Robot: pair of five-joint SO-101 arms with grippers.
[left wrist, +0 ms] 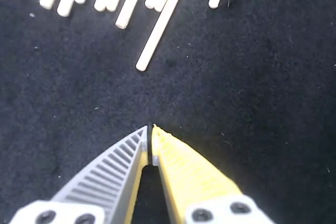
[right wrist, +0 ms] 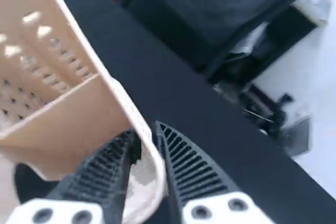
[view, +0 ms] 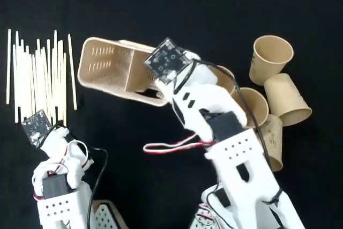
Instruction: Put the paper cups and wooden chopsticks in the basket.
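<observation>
Chopsticks [view: 37, 79] come first in the high view: more than ten lie side by side at the far left of the black table [view: 161, 14], packed too tightly for an exact count. One basket [view: 107, 68] sits tilted at the middle. Four paper cups [view: 272, 52] are clear at the right, lying or leaning against each other, and a brown rim beside the right arm may be a fifth. The right arm stretches up the middle, its right gripper [view: 161, 87] at the basket's far rim. The left arm is folded low at the left, with the left gripper [view: 32, 122] just below the chopsticks' near ends.

From the left wrist, nine or so chopstick ends [left wrist: 157, 30] show on the cloth. The left gripper [left wrist: 151, 129] hovers near them, its fingers pressed tip to tip with nothing between.

From the right wrist, the right gripper [right wrist: 147, 129] is narrowed onto the basket [right wrist: 63, 124], one finger [right wrist: 184, 166] outside the rim wall and the other inside, with the basket tipped.
</observation>
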